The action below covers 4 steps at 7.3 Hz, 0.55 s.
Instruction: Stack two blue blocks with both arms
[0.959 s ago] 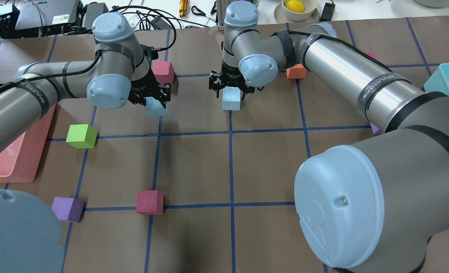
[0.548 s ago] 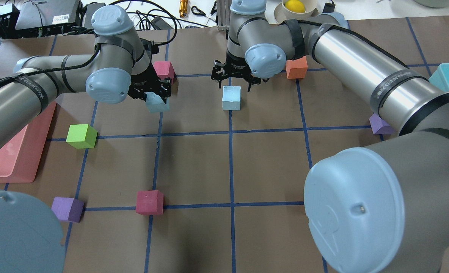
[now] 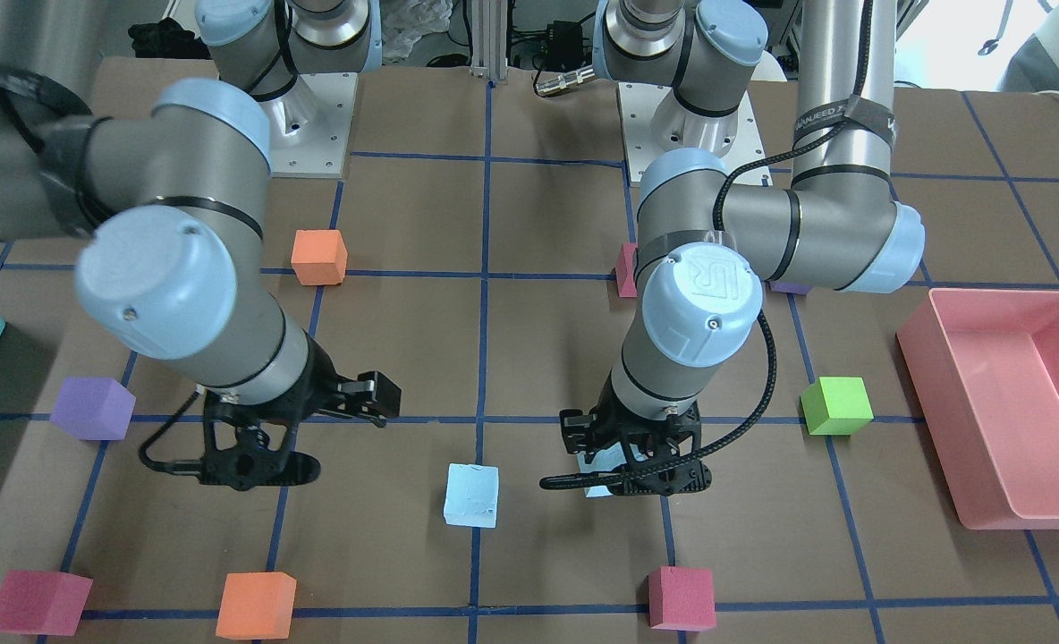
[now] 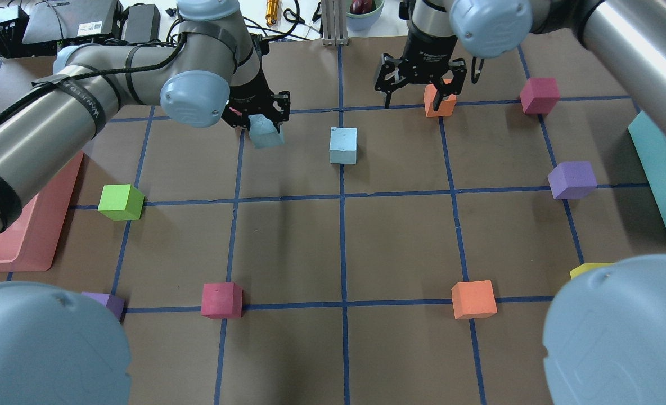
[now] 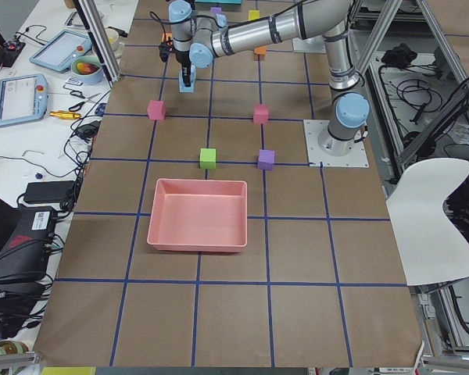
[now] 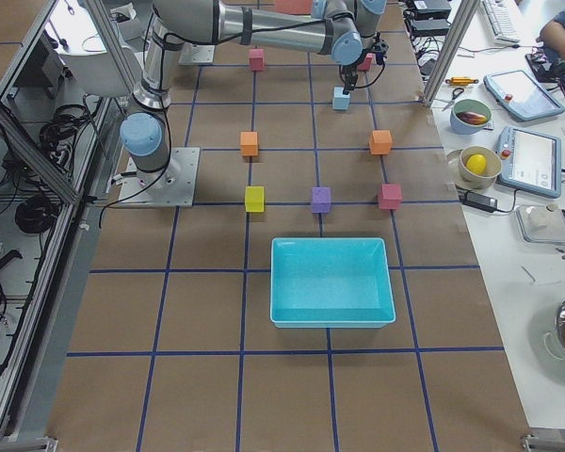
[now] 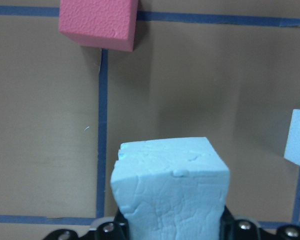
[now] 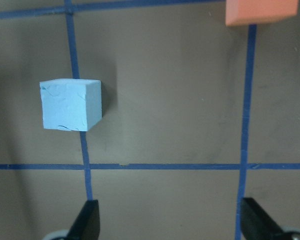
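Two silver-grey arms out over the brown, blue-taped counter (image 4: 288, 247): left arm (image 4: 46, 129) in from the overhead view's left, right arm (image 4: 637, 39) from its right. At the counter's left end, a pink tray (image 3: 1021, 402); at its right end, a teal bin (image 4: 662, 180). Clamped in the left tool (image 4: 262, 124), one of the two blue blocks: this held block (image 4: 266, 135) tilted in the overhead view and filling the lower middle of the left wrist view. Height of it above the counter hard to judge. Spread wide with nothing between its fingers (image 8: 88, 220), the right tool (image 4: 412, 95), raised above the counter towards the far side, one fingertip overlapping an orange cube (image 4: 450, 104) in the overhead view. Flat on the counter, the second blue block (image 4: 343, 145), astride a tape line, between the two tools and apart from both; off to the upper left in the right wrist view. Scattered around: a green cube (image 4: 120, 201), a purple cube (image 4: 572, 180), a magenta cube (image 4: 221, 300).
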### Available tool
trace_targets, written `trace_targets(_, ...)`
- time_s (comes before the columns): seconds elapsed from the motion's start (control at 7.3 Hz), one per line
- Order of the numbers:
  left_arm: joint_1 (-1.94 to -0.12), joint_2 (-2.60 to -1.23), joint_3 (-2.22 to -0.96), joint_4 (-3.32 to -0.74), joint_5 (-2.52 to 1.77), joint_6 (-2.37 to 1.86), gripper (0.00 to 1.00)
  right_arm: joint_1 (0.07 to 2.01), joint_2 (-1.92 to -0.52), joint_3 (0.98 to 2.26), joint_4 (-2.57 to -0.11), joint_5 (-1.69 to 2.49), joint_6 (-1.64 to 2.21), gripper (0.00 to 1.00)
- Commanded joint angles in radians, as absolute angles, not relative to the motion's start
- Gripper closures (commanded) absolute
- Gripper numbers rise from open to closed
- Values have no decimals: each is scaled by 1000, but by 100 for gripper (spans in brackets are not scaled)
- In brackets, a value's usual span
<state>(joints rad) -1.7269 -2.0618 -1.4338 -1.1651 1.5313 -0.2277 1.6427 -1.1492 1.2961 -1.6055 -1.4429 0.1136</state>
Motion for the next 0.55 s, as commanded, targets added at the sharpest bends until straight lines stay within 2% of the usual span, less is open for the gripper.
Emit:
trace_targets(0.0,-1807,-2146,-1289,-1198,1511,-310,100,1534,-1276,1337,-1433,-1489,4,0)
trace_targets(0.41,-1890,-2229,-1249,-1187,1500,-395,100,1529,-1362,1374,-1408,-1554,-23,0)
